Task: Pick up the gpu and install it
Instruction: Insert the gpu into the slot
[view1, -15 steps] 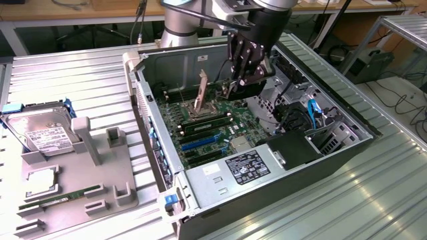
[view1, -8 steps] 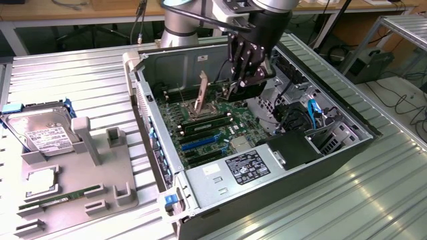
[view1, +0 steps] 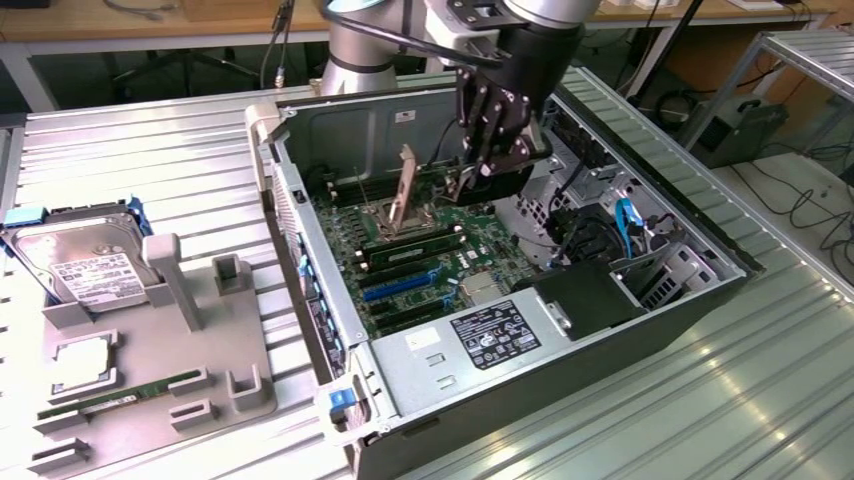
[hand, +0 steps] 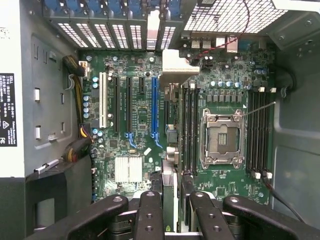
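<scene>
- Gripper (view1: 483, 170): hung inside the open computer case (view1: 694, 290), above the motherboard (view1: 427, 250). Its black fingers (hand: 150, 215) were closed on a thin dark card held on edge; grip judged firm, the jaws standing narrow about the board.
- Gpu (view1: 470, 180): in the gripper, over the motherboard and not yet seated. In the wrist view its edge (hand: 169, 200) ran between the fingers, pointing toward the board. A beige metal bracket (view1: 404, 180) stood upright just beside it on the exterior view's left; whether it belonged to the card could not be told.
- Expansion slots (hand: 129, 102): black, white and blue, in a row near the case's rear vents. All empty; probably the card's destination, hence the on-edge carry.
- Processor socket (hand: 221, 137): bare, with memory slots (hand: 257, 132) on both sides.
- Power supply (view1: 481, 335): boxed at the case's near end, label upward.
- Parts tray (view1: 147, 400): on the table, on the exterior view's left, well apart from the case. It held a hard drive (view1: 87, 265), a processor (view1: 83, 360) and a green memory stick (view1: 127, 392), each in its own holder for easy picking.
</scene>
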